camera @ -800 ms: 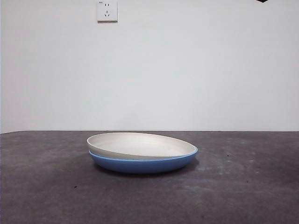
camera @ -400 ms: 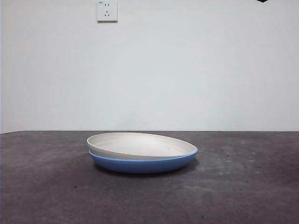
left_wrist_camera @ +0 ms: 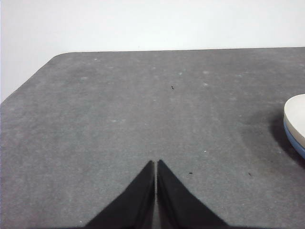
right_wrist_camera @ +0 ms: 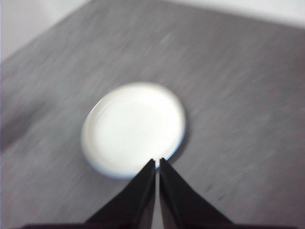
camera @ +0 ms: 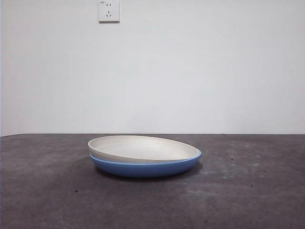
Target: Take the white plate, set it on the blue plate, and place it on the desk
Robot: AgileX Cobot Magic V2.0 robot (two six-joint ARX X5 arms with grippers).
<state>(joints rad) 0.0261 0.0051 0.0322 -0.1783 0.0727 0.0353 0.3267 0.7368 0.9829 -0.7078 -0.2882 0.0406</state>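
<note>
The white plate [camera: 143, 148] lies nested in the blue plate [camera: 145, 168] on the dark grey desk [camera: 248, 191], slightly tilted. In the right wrist view, which is blurred, the white plate [right_wrist_camera: 133, 128] shows from above with a thin blue rim [right_wrist_camera: 102, 170] under it. My right gripper [right_wrist_camera: 157, 162] is shut and empty, high up and off to the side of the plates. My left gripper [left_wrist_camera: 156, 163] is shut and empty over bare desk [left_wrist_camera: 119, 109], with the stacked plates' edge [left_wrist_camera: 296, 119] off to its side. Neither gripper shows in the front view.
A white wall socket [camera: 108, 10] sits on the back wall. The desk's rounded corner [left_wrist_camera: 59, 55] and far edge show in the left wrist view.
The black arm tip at the front view's top right corner has gone out of view. The plates have not moved.
</note>
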